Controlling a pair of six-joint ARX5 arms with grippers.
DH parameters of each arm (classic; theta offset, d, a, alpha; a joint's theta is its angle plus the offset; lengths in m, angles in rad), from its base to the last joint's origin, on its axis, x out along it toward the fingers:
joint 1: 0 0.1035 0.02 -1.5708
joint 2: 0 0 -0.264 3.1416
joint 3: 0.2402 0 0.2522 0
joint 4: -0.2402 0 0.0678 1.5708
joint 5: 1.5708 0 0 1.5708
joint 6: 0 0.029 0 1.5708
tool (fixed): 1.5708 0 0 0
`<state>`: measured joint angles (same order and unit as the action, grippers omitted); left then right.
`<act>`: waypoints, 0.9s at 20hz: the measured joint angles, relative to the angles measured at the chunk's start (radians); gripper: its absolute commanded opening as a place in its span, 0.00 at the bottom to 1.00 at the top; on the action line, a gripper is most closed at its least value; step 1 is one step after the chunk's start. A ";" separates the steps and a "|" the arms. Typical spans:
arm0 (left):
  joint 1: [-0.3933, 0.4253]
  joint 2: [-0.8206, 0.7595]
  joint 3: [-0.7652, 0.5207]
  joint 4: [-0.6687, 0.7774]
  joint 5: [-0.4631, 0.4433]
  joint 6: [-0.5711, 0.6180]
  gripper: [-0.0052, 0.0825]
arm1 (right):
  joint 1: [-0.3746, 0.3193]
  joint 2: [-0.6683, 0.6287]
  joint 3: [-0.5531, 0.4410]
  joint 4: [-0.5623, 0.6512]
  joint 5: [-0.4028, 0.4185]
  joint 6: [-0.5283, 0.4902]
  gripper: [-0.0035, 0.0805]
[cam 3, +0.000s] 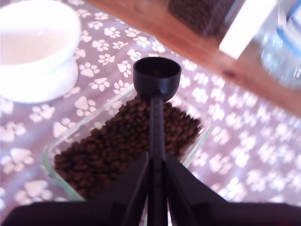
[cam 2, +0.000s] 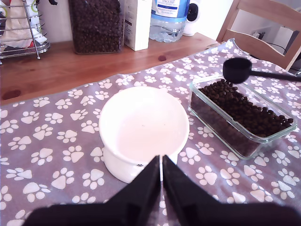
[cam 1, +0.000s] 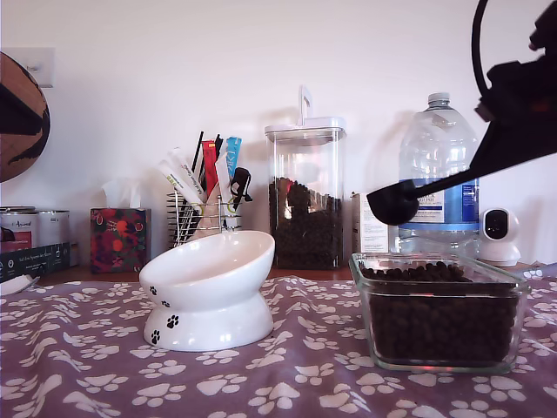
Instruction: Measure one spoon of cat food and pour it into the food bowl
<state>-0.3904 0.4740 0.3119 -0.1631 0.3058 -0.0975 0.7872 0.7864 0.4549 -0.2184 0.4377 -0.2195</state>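
The black spoon (cam 1: 393, 202) hangs over the far end of a clear glass dish (cam 1: 513, 300) full of brown cat food (cam 1: 435, 313), its cup (cam 3: 156, 77) level. My second gripper (cam 3: 156, 162) is shut on the spoon's handle and enters from the exterior view's upper right (cam 1: 487, 161). Whether the cup holds kibble I cannot tell. The white food bowl (cam 1: 209, 292) with black paw prints stands empty on the exterior view's left of the dish. My first gripper (cam 2: 161, 162) hovers shut above the bowl's (cam 2: 141, 125) near rim, holding nothing; it does not show in the exterior view.
A purple paw-print cloth (cam 1: 87, 348) covers the table. Behind it stand a tall clear kibble canister (cam 1: 305, 209), a water bottle (cam 1: 439, 165), a wire rack of pens (cam 1: 204, 200), a tissue box (cam 1: 119, 239), cans (cam 1: 35, 239) and a small white camera (cam 1: 499, 235). A wooden chair (cam 2: 263, 14) stands beyond the dish.
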 measured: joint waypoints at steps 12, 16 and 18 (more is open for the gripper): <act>0.000 0.000 0.000 0.000 0.002 -0.003 0.04 | 0.008 0.291 0.078 -0.045 0.340 -1.077 0.03; 0.000 0.000 0.000 -0.008 0.006 -0.005 0.04 | 0.021 0.311 0.098 -0.037 0.391 -1.202 0.03; 0.000 0.000 0.000 -0.009 0.018 -0.005 0.04 | 0.020 0.323 0.121 -0.037 0.405 -1.233 0.03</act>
<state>-0.3904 0.4740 0.3119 -0.1719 0.3241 -0.1024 0.8074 1.1095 0.5758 -0.2550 0.8429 -1.4528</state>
